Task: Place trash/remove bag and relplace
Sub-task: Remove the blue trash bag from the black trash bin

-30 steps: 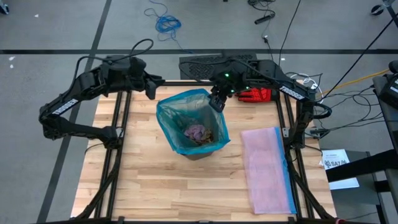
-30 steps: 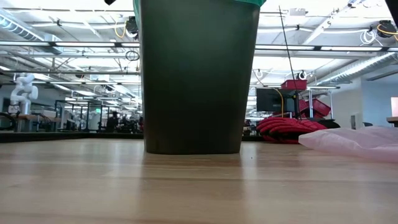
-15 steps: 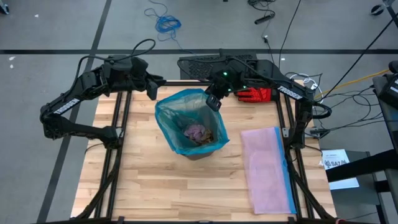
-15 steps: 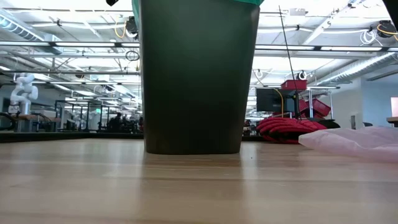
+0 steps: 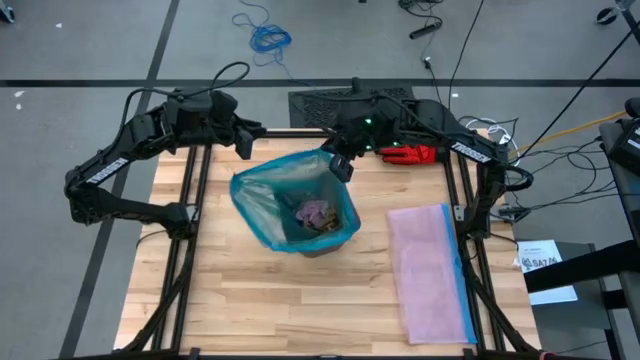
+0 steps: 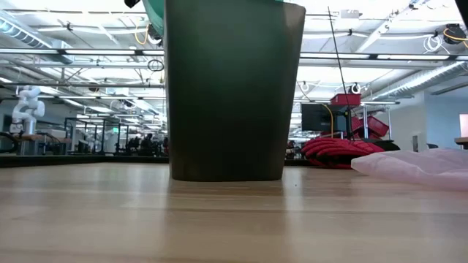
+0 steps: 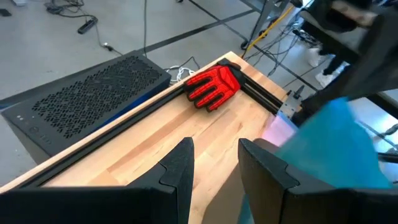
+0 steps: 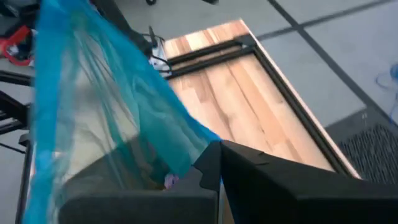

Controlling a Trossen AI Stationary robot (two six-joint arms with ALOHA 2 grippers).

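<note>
High view: right pincer (image 5: pixel 341 166) clamped on far rim of teal bag (image 5: pixel 262 205), tugging up liner still in bin (image 6: pixel 227 95) at mid-worktop (image 5: pixel 260 300); trash (image 5: pixel 318 213) inside; left pincer (image 5: pixel 243 143) apart, idle nearby.

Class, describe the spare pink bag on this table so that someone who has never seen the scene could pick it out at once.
Start at the dark bin lined with the teal bag, mid-table in the high view. On the bare wood beside it, toward the right arm's side, the pink bag lies flat. It is pale and translucent with a blue edge, whereas the red glove nearby is small and bright.
</note>
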